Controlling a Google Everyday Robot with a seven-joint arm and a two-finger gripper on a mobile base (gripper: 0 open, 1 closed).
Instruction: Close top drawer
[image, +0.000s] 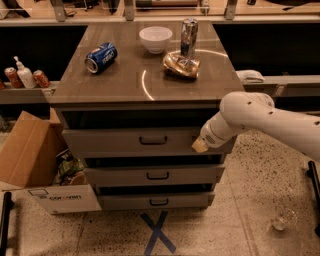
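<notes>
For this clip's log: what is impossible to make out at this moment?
- Camera view: what lies inside the top drawer. The opening is dark under the countertop.
- Camera view: whether the gripper, at the right end of the drawer's front panel, actually touches it. The arm covers that spot.
- Camera view: where the arm leads, as it is cut off by the right edge.

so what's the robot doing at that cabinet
A robot's white arm is working on closing the top drawer of a grey cabinet. Its pincer sits at the right end of the drawer's front panel and looks to be pressed against it. The drawer is not shut yet: it juts out from under the countertop, leaving a dark gap above it.
</notes>
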